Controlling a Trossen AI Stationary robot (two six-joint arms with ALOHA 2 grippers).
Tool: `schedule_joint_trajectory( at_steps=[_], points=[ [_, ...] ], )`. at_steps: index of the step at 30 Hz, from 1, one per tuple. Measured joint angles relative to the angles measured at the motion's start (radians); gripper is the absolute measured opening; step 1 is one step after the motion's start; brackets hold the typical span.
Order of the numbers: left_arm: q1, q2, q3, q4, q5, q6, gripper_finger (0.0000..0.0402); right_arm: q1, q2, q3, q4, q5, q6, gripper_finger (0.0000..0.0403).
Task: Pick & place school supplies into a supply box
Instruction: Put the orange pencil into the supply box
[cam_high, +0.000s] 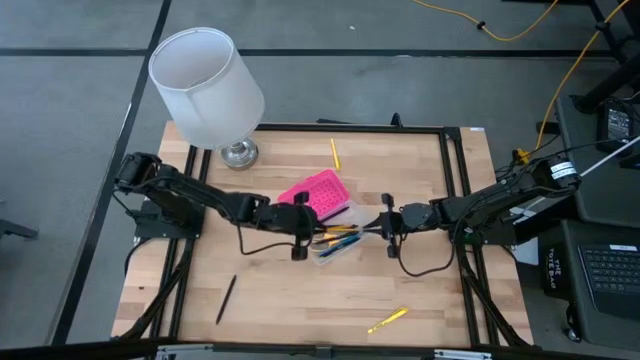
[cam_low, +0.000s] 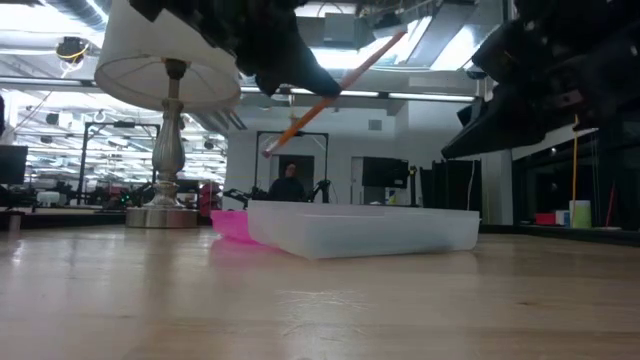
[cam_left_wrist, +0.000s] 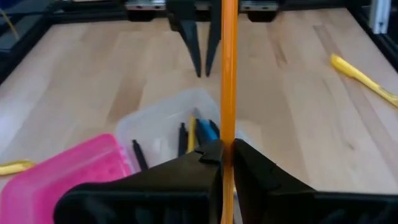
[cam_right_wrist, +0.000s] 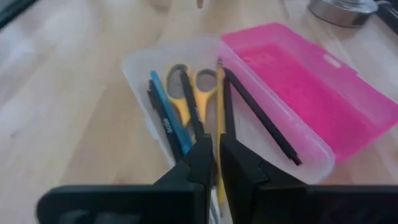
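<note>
The supply box stands open mid-table: a clear base (cam_high: 335, 245) and a pink lid (cam_high: 315, 193) folded back flat. In the base (cam_right_wrist: 186, 106) lie yellow-handled scissors (cam_right_wrist: 186, 84), a blue pen (cam_right_wrist: 166, 118), black pens and a yellow pencil (cam_right_wrist: 219, 112). My left gripper (cam_high: 312, 228) hovers over the box, shut on an orange pencil (cam_low: 335, 88). My right gripper (cam_high: 380, 227) hangs above the box's right end, fingers shut (cam_right_wrist: 216, 155), holding nothing. Loose on the table lie a yellow pencil (cam_high: 335, 152), a black pen (cam_high: 226, 298) and a yellow pen (cam_high: 387, 320). My left gripper pinches the orange pencil's shaft (cam_left_wrist: 227, 140) between its two fingers, part way along its length. The pencil is lifted clear above the clear base and tilted, one end high (cam_low: 400, 38) and the other low (cam_low: 268, 150).
A lamp with a white shade (cam_high: 207, 85) and a metal foot (cam_high: 238, 152) stands at the table's far left. A black frame (cam_high: 455, 180) borders the table. Bare wood (cam_high: 300, 300) lies near the front edge.
</note>
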Motion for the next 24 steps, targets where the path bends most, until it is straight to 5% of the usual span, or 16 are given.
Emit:
schedule_joint_trajectory(
  at_steps=[11, 19, 24],
  points=[
    [0.046, 0.000, 0.000, 0.016, 0.021, -0.140, 0.0015, -0.002, 0.000, -0.005, 0.083, 0.095, -0.185, 0.0037],
    [0.084, 0.001, 0.001, -0.044, 0.042, -0.239, 0.0015, -0.003, 0.000, -0.005, 0.216, 0.589, -0.344, 0.0037],
    [0.105, 0.027, 0.053, -0.139, 0.049, -0.258, 0.0015, -0.006, 0.000, 0.000, 0.308, 0.490, -0.481, 0.0037]
  ],
)
